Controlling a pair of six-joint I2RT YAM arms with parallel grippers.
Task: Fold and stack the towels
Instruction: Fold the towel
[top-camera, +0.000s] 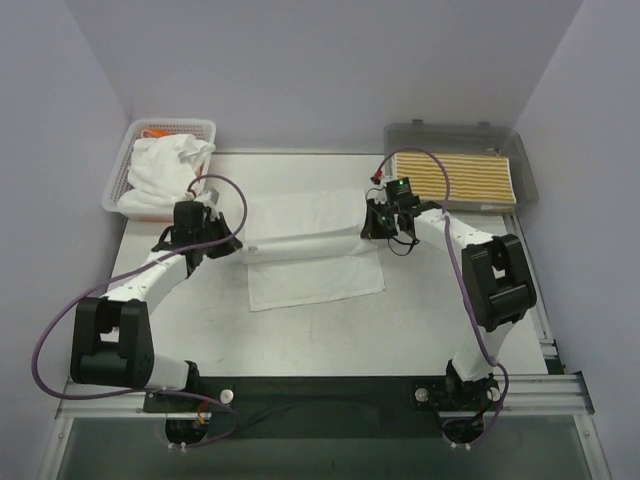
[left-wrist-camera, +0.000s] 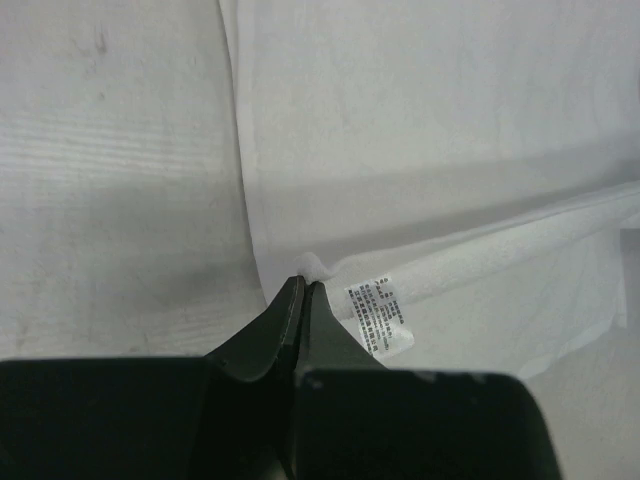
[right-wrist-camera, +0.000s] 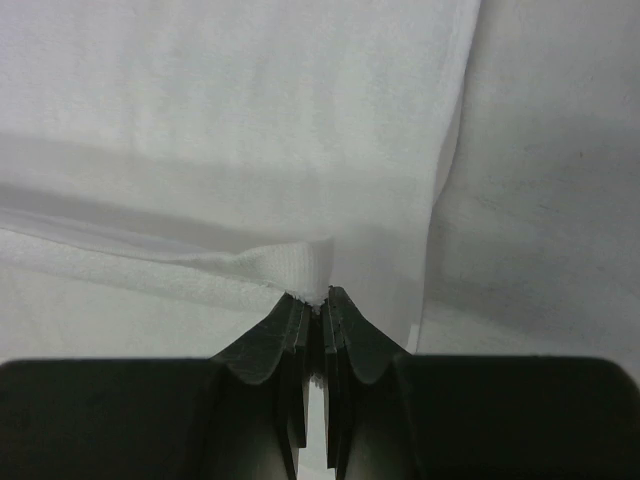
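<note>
A plain white towel (top-camera: 310, 250) lies spread in the middle of the table, its far half lifted and carried over the near half. My left gripper (top-camera: 232, 238) is shut on the towel's left corner (left-wrist-camera: 312, 264), where a small printed label (left-wrist-camera: 380, 316) hangs. My right gripper (top-camera: 368, 228) is shut on the towel's right corner (right-wrist-camera: 305, 270). More white towels (top-camera: 165, 170) are heaped in the white mesh basket (top-camera: 205, 128) at the back left, with a bit of orange cloth showing. A yellow-and-white striped towel (top-camera: 452, 178) lies flat in the grey tray (top-camera: 522, 160) at the back right.
The basket stands just behind my left arm and the tray just behind my right arm. Purple cables (top-camera: 232, 190) loop off both wrists. A metal rail (top-camera: 320, 395) with both arm bases runs along the table's near edge.
</note>
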